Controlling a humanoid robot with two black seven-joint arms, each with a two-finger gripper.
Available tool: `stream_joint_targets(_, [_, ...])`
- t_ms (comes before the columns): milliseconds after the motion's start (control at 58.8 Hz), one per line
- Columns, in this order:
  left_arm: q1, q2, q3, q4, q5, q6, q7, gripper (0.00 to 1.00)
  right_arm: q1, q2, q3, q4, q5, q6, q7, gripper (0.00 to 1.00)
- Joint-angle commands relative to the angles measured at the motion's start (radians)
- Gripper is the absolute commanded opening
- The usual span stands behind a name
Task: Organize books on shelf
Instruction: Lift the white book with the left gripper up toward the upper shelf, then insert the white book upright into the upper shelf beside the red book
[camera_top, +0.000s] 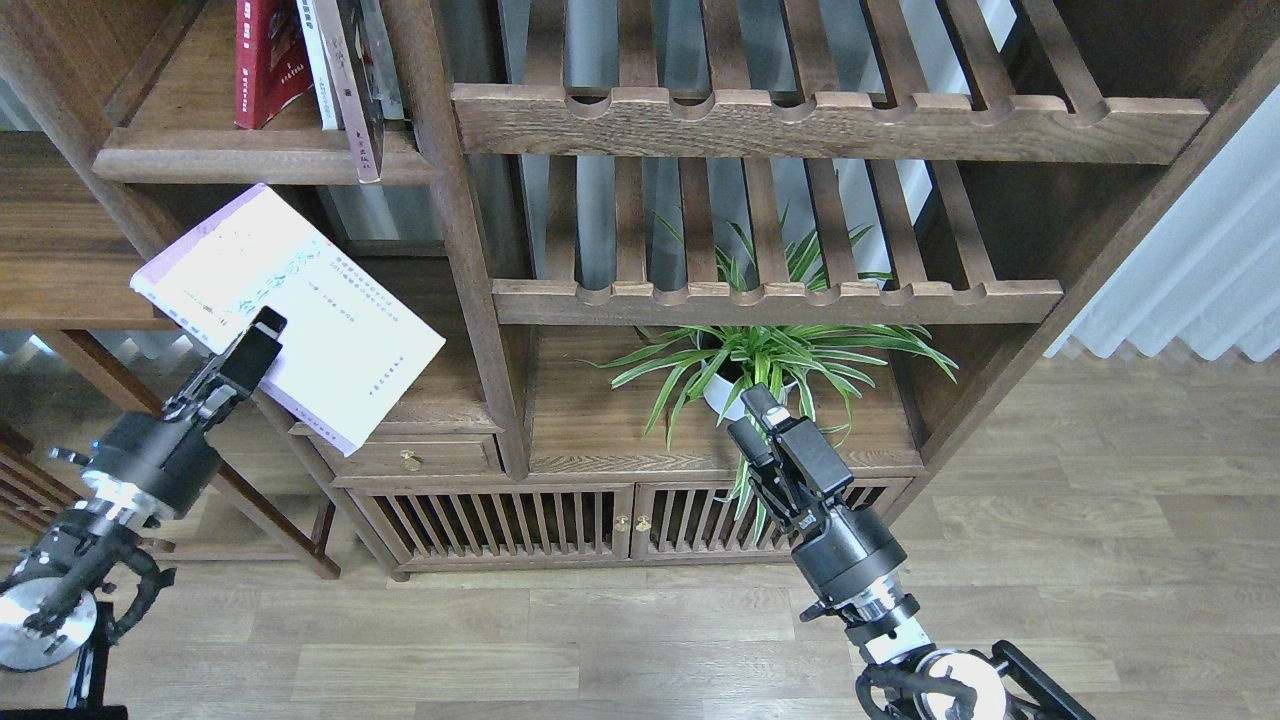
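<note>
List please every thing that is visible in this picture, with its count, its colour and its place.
white book with purple edge: 1, white and pale purple, held in the air below the solid shelf, tilted.
red book: 1, red, standing on the solid shelf, upper left.
other books: at least 2, white and dark, leaning right of the red book.
solid shelf: 1, dark brown, upper left.
slatted shelves: 2, brown, centre and right.
potted plant: 1, green leaves, white pot, under the lower slatted shelf.
cabinet doors: 2, brown, slatted, bottom.
curtain: 1, white, right.
floor: grey-brown wood.
left gripper: black, shut on the white book.
right gripper: black, before the plant, holds nothing.
</note>
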Motion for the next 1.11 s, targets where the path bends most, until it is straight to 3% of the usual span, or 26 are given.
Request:
stream_joint_targets(0, [-0.02,0.024,0.015,0.0,-0.003,0.0,0.001,0.01,0.005,0.0,0.0,-0.002,0.0,0.0,0.0,0.83])
stream_joint_targets(629, [0.118,0.077,0.058,0.0,-0.116,0.0,0.004,0.01,0.006,-0.001,0.002,-0.008,0.0,0.0,0.0,0.83])
stream_joint_targets(850, [0.088,0.115,0.06,0.0,-0.17,0.0,0.004,0.01,0.006,-0.003,0.002,-0.008,0.0,0.0,0.0,0.83])
stream_joint_targets(1088, [-0.034,0.185,0.072,0.0,-0.207,0.0,0.003,0.01,0.006,0.0,0.002,-0.008,0.0,0.0,0.0,0.83])
